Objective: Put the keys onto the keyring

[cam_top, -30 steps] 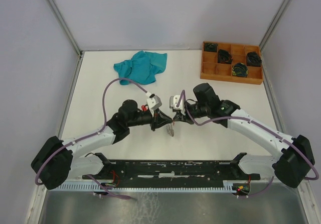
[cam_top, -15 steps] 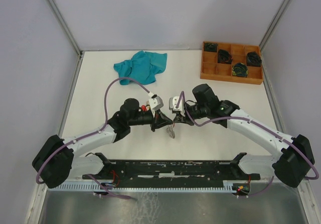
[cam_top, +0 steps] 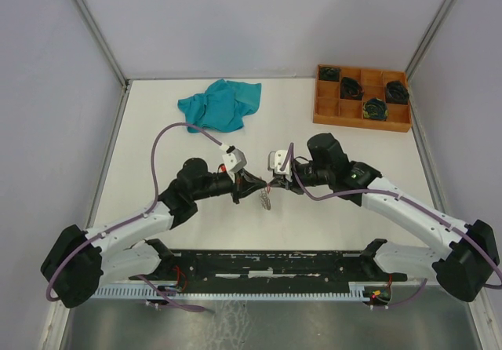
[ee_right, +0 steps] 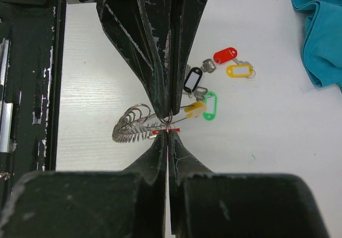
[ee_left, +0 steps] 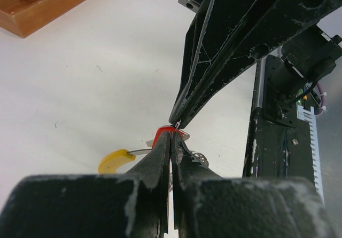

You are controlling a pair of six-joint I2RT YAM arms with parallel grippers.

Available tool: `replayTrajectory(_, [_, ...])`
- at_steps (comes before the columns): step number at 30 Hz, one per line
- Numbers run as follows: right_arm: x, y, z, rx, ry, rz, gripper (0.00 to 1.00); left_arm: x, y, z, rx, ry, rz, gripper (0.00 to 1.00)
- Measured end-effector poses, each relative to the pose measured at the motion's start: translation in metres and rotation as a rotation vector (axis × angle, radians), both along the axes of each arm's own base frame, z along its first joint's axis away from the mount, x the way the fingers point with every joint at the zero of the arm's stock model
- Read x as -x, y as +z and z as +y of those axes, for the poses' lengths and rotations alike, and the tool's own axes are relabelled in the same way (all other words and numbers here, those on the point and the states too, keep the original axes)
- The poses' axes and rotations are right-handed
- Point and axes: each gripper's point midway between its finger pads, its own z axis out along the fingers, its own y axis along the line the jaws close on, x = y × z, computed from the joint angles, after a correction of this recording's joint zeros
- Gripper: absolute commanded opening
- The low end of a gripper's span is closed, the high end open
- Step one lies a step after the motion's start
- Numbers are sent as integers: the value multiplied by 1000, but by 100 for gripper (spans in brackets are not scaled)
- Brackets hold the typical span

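A teal cloth (cam_top: 220,103) lies crumpled at the far left of the table (cam_top: 141,154). Toward centre, the left gripper (cam_top: 249,184) points right. Its jaws are closed to a hairline slit, with a red tag (ee_left: 170,132) pinched at the tips. Directly under the meeting point of the two grippers, the keyring (ee_right: 151,119) hangs in the air as a thin wire, and its yellow sleeve (ee_left: 114,161) is just beside the left fingertips. A fan of thin wire loops (ee_right: 130,125) sits at one end of the wire. The keys (ee_right: 207,64) are grouped next to the sleeve with tags in black, green, red and yellow. The black and green tags touch or overlap the sleeve area, while the red and yellow ones lie slightly apart from it. Whether any key is threaded on the ring cannot be determined. The right gripper (cam_top: 276,184) points left, tip to tip with the left one. Its jaws are fully closed and touch the pinched tag, but a grip on anything cannot be confirmed. At far right stands a wooden tray (cam_top: 339,108) with dark coiled bundles (cam_top: 375,109) in several compartments.
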Motion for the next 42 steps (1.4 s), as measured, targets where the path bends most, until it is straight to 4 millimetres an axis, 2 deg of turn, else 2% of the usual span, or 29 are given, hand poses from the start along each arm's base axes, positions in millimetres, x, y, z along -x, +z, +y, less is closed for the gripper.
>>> replayTrajectory(23, [-2,-5,13,-24,-9,8,1,-17,8,6,132,158,77,3])
replayTrajectory(29, [-3,-14,16,-1,-16,19,1,-18,2,4,149,167,110,3])
replayTrajectory(36, [-8,-13,10,27,-52,-17,1,-20,3,8,155,194,105,21])
replayTrajectory(42, [-5,-18,1,85,-51,-10,1,-19,14,18,161,226,67,28])
